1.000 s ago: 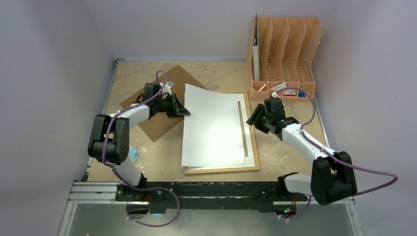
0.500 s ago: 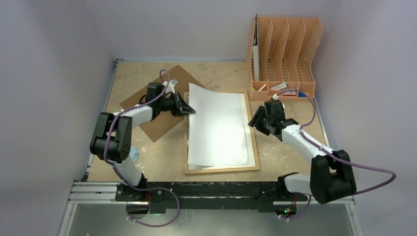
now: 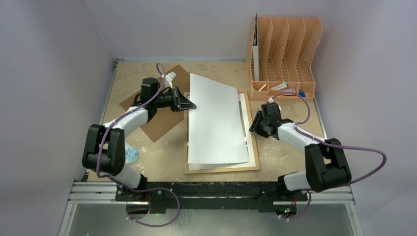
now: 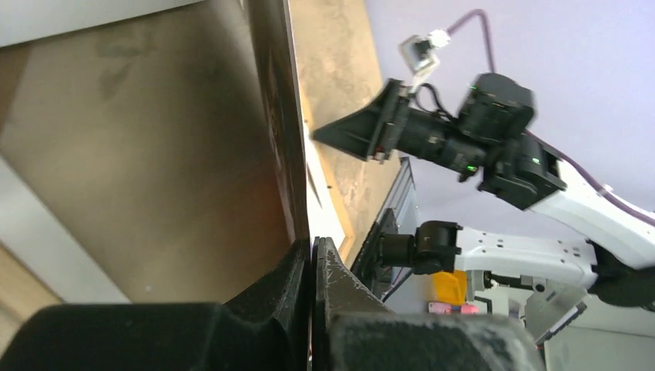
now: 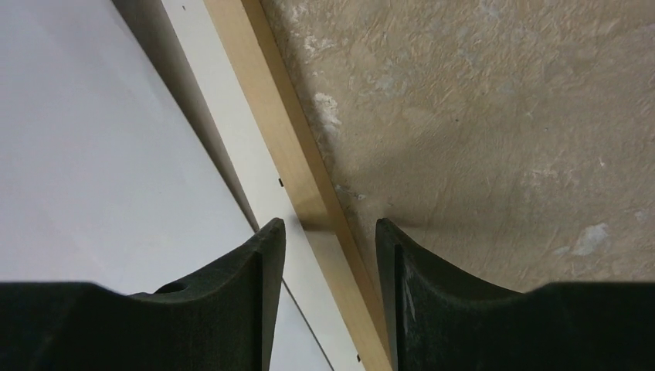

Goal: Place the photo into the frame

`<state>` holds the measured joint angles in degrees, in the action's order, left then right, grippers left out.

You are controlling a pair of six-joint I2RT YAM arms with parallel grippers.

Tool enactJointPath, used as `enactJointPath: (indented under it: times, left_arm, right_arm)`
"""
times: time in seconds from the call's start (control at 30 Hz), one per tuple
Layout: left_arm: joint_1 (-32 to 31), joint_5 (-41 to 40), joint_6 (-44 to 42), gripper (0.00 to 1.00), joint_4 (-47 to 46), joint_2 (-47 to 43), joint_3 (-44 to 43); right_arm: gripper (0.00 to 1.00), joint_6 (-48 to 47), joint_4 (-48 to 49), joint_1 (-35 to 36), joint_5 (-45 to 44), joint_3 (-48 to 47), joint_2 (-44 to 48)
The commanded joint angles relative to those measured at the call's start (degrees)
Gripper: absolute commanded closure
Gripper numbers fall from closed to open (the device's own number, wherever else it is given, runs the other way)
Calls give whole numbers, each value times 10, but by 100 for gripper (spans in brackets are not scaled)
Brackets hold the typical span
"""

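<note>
The left claw [image 3: 189, 103] is shut tight on the left edge of the photo [image 3: 216, 123]. It holds that edge up, so the photo leans over the frame [image 3: 254, 153] like a little slide. The photo's white back faces the top camera. Its right side hangs low by the frame, but I cannot tell if it touches. I think it is held this way so it can be laid down slowly and not flop.

The frame lies flat on the counter [image 3: 162, 160]. The brown back board [image 3: 160, 125] lies off to the left, under the left arm. I think it is off so that the frame is open for the photo to go in.

The right claw [image 5: 328, 232] is open. Its two fingers stand on either side of the frame's right wooden edge and do not squeeze it. I think it waits there to stop the frame from sliding if the photo pushes on it.

The orange file holder [image 3: 285, 44] stands far back on the right, well apart, and has no job here.

Next, I think the left edge must come down gently, so the photo drops inside the wood and does not bend
</note>
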<state>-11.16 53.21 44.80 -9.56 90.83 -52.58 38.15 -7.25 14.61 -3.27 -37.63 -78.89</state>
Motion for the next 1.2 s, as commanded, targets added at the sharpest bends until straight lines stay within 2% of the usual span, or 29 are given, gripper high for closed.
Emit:
enactJointPath:
  times: [0.0,0.1,0.2,0.33,0.7,1.0,1.1,1.17]
  left_arm:
    - [-9,37,29,100,-58,-50,15]
    - [-19,44,66,100,-108,-60,24]
    - [-43,39,109,100,-169,-60,29]
    - [-51,38,187,100,-249,-48,31]
    - [-53,26,227,100,-249,-57,-5]
    - [-52,36,151,100,-185,14,0]
    - [-49,38,71,100,-78,37,-16]
    - [-44,22,-27,100,56,47,-50]
  right_arm:
    - [50,-32,15,-1,11,2,-23]
    - [53,-36,18,-2,15,1,-39]
    - [61,-39,19,-1,15,0,-48]
    - [66,-45,18,-1,11,-2,-46]
    - [59,-36,-2,-1,-11,-15,-24]
    - [45,-14,-47,-3,-72,-32,14]
    - [42,-11,-57,-5,-84,-33,24]
    - [41,-9,-63,-7,-87,-33,25]
